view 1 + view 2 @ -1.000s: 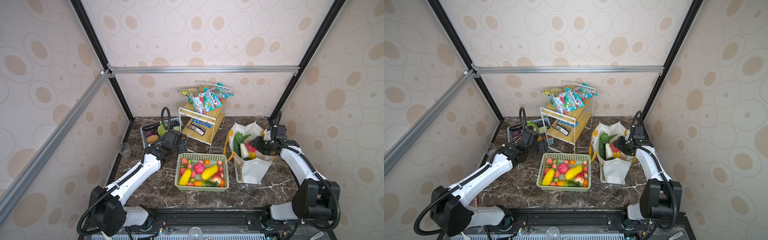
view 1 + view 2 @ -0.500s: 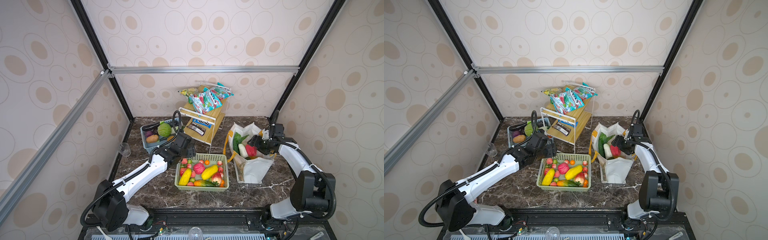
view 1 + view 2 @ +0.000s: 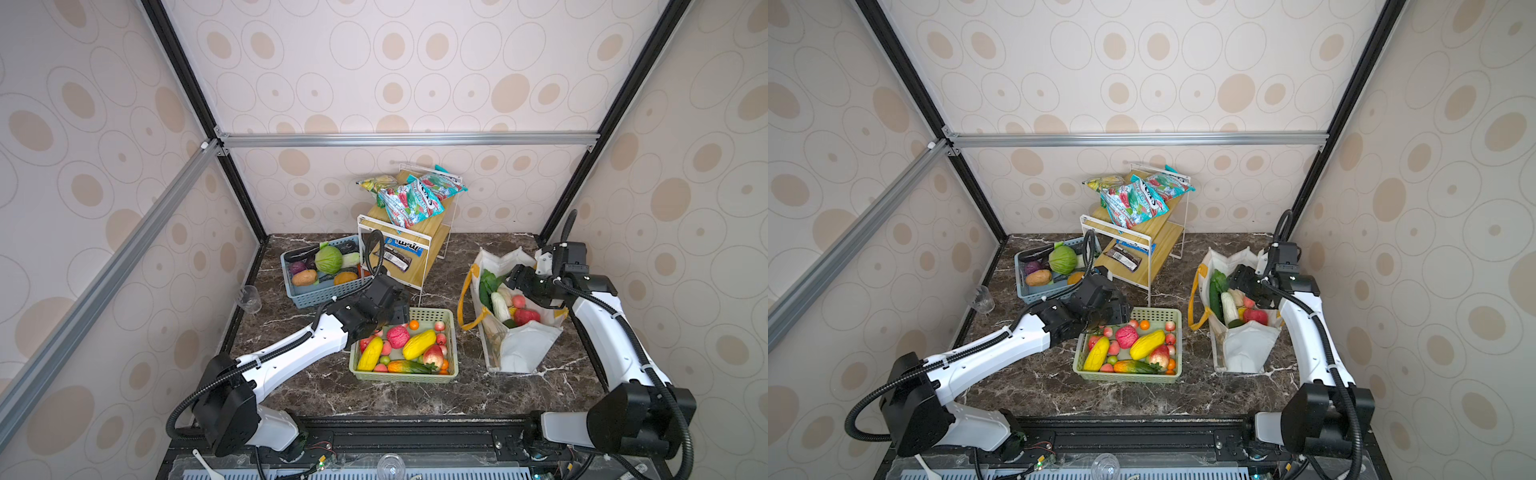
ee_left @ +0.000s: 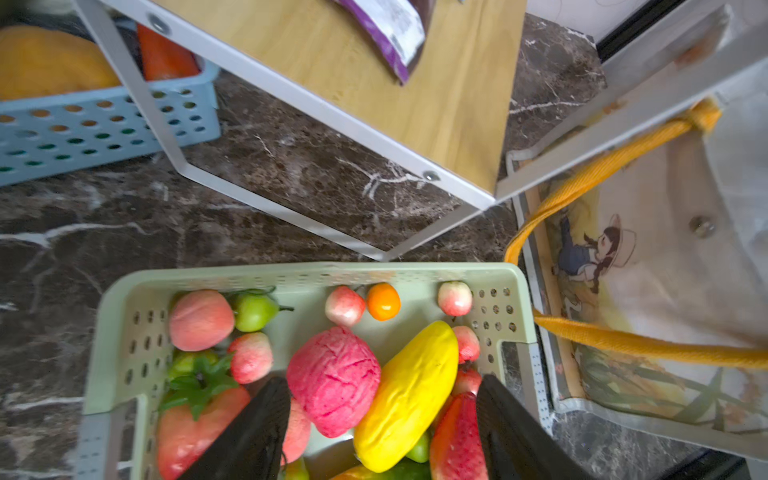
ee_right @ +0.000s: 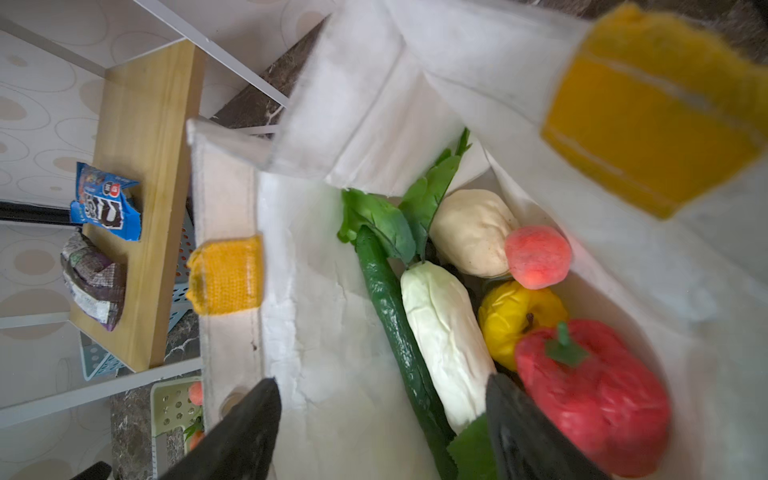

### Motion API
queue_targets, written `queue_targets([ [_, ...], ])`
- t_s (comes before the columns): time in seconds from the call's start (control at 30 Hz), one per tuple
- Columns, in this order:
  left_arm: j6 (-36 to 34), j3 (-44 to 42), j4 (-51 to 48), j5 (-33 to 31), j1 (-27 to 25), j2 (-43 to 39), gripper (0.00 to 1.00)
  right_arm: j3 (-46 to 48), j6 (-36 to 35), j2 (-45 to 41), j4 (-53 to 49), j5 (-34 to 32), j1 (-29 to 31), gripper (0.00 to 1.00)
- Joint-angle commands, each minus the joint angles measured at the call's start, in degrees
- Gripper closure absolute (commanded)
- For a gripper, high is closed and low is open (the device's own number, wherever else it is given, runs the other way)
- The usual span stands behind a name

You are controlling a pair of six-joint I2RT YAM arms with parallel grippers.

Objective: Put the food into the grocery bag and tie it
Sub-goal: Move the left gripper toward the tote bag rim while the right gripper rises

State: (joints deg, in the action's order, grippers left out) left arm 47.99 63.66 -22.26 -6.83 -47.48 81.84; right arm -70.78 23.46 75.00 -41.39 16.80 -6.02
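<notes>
The white grocery bag (image 3: 521, 347) (image 3: 1246, 351) stands open at the right with its yellow handles (image 4: 602, 166) hanging. Inside lie food pieces: a cucumber (image 5: 390, 303), a white bulb (image 5: 444, 332), a red pepper (image 5: 594, 395), a yellow fruit (image 5: 515, 316), a peach (image 5: 538, 257) and greens (image 5: 419, 199). My right gripper (image 5: 382, 378) (image 3: 519, 282) hovers open and empty over the bag's mouth. More food fills the green basket (image 3: 453, 332) (image 4: 291, 272). My left gripper (image 4: 382, 380) (image 3: 395, 316) hangs open above it, with a pink fruit (image 4: 332, 378) and a yellow fruit (image 4: 411, 395) below its jaws.
A blue basket (image 3: 316, 297) of vegetables sits at the back left. A white-framed wooden shelf rack (image 3: 415, 245) with snack packets (image 3: 411, 199) stands between it and the bag. A clear cup (image 3: 248, 297) stands at the left edge.
My left arm swung right from the blue basket to over the green basket. My right gripper opened wider, and the red pepper now lies loose in the bag.
</notes>
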Motion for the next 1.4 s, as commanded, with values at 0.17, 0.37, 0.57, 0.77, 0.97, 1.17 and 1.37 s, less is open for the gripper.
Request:
queue_targets([
  [0.17, 4.65, 3.68, 4.14, -0.43, -6.85, 3.62, 0.3, -3.97, -1.68, -3.51, -6.78, -1.24, -0.1, 0.24],
  [0.37, 5.97, 6.78, 6.4, 0.13, -11.89, 8.19, 0.31, -7.99, -1.04, -5.48, -13.07, -10.72, -0.08, 0.31],
  [0.57, 6.24, 12.07, 6.22, -1.17, -14.42, 12.34, 0.3, -12.91, -2.68, -5.12, -19.83, -19.3, -0.08, 0.37],
  [0.77, 6.51, 16.24, 7.3, -2.37, -15.29, 14.62, 0.29, -10.26, -4.02, -4.86, -23.74, -28.03, -0.13, 0.35],
  [0.97, 4.53, 21.67, 8.79, 0.24, -15.87, 18.63, 0.29, -4.74, -4.2, -6.83, -23.26, -31.6, -0.13, 0.32],
  [1.17, 2.99, 29.09, 8.05, 1.7, -15.82, 25.43, 0.29, -1.36, -4.11, -7.92, -22.47, -28.85, -0.13, 0.39],
  [1.37, 1.58, 36.79, 5.84, 0.94, -15.83, 32.73, 0.37, 0.42, -3.78, -8.95, -20.66, -23.44, -0.13, 0.63],
])
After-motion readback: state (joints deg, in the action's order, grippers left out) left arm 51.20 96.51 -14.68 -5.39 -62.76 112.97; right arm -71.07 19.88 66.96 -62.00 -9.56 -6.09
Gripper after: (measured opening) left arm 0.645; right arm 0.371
